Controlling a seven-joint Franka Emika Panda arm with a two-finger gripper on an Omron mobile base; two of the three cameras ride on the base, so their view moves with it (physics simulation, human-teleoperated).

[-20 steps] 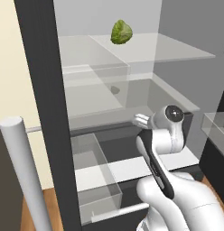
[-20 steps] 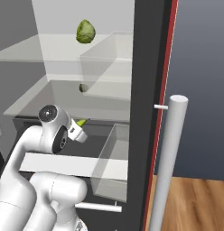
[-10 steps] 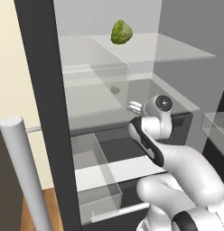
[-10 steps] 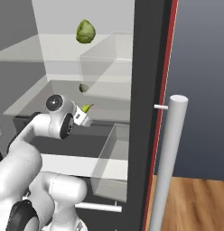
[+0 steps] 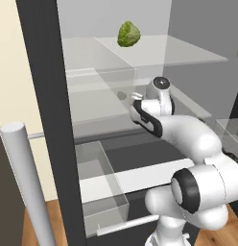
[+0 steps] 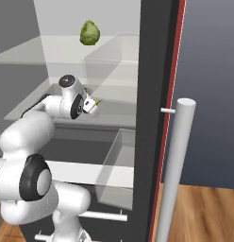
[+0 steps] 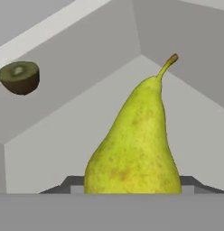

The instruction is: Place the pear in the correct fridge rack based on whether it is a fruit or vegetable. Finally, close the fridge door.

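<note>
Fridge interior open; gripper (image 6: 94,105) clamped on the pear (image 7: 134,144), carried over the middle shelf (image 5: 92,108) near a halved kiwi (image 7: 19,77) (fruit rack, likely). Next: set down, release, then shut fridge door (image 6: 159,118).

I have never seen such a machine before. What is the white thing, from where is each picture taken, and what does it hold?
The white thing is a robot arm reaching into an open fridge. Two pictures come from cameras on its base, behind it to the left and to the right. The third comes from a camera on its hand. The gripper is shut on the pear, stem pointing away from the hand. On the rack ahead lies a halved kiwi. On the glass shelf above sits a green leafy vegetable. The fridge door stands open.
</note>
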